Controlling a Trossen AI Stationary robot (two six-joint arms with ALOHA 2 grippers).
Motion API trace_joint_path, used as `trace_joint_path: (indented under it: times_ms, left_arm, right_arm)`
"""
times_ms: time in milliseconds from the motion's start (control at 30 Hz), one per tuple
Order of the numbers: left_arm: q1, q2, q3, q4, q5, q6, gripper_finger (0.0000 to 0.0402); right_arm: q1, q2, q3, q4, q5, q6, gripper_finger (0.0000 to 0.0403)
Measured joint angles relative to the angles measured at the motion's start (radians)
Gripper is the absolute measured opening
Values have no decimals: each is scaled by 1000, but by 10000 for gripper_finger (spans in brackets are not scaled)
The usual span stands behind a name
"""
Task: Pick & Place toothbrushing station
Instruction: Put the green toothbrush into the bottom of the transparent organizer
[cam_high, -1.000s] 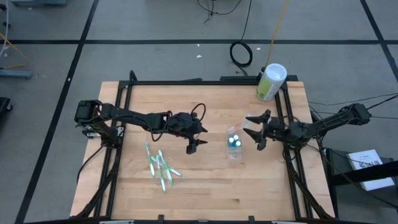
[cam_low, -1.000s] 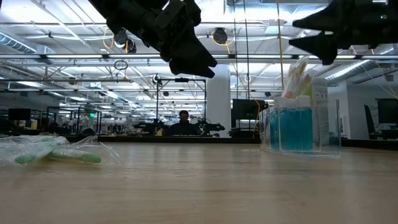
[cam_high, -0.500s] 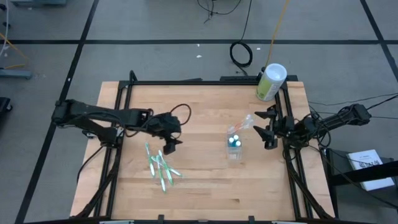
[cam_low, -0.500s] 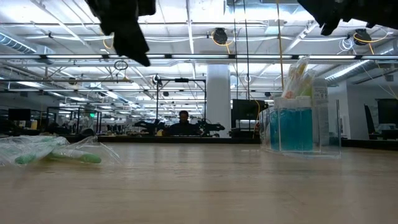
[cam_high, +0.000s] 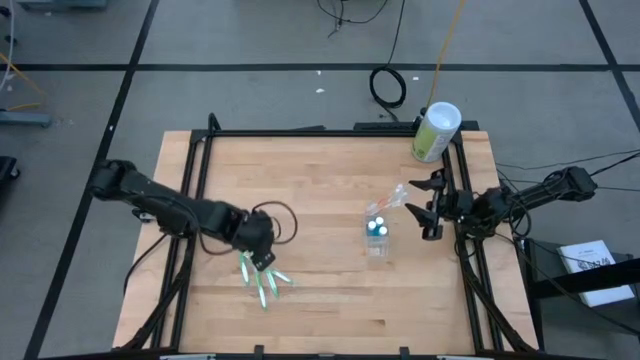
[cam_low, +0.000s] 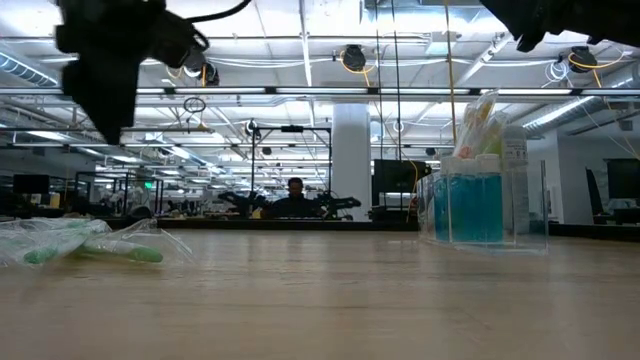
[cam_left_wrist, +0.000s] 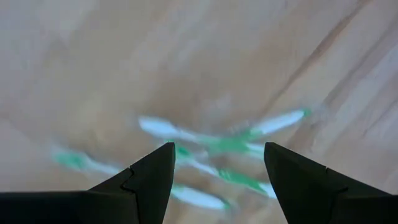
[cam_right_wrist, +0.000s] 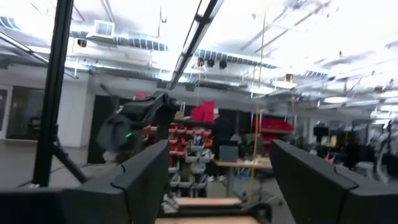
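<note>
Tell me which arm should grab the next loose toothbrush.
Left. Its open end effector hangs right over the loose toothbrushes; the right end effector sits beyond the clear cup, by the table's right edge.

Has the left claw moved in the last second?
Yes. The left claw has swung away from the clear cup and now hovers open over the loose toothbrushes.

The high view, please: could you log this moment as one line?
left gripper: open, over loose toothbrushes | right gripper: open, waiting at right edge beside clear cup | cup: holds brushes
</note>
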Motion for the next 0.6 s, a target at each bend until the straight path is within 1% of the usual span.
trace_joint_path:
  times_ms: [100, 167, 300, 367, 467, 600]
  left_arm:
    - [-63, 35, 0, -16, 37, -160, 253]
    - [-101, 58, 0, -28, 43, -275, 253]
    - [-167, 105, 0, -69, -22, -525, 253]
    - [-187, 131, 0, -81, 7, -632, 253]
    - [-206, 161, 0, -84, 68, -748, 253]
    - [-212, 199, 0, -120, 101, -887, 253]
  right_arm:
    - [0, 0, 0, 36, 0, -51, 265]
    - [0, 0, 0, 45, 0, -75, 265]
    - [0, 0, 0, 52, 0, -105, 265]
    - [0, 0, 0, 66, 0, -128, 263]
    - [0, 0, 0, 89, 1, -149, 263]
    - [0, 0, 0, 113, 0, -179, 262]
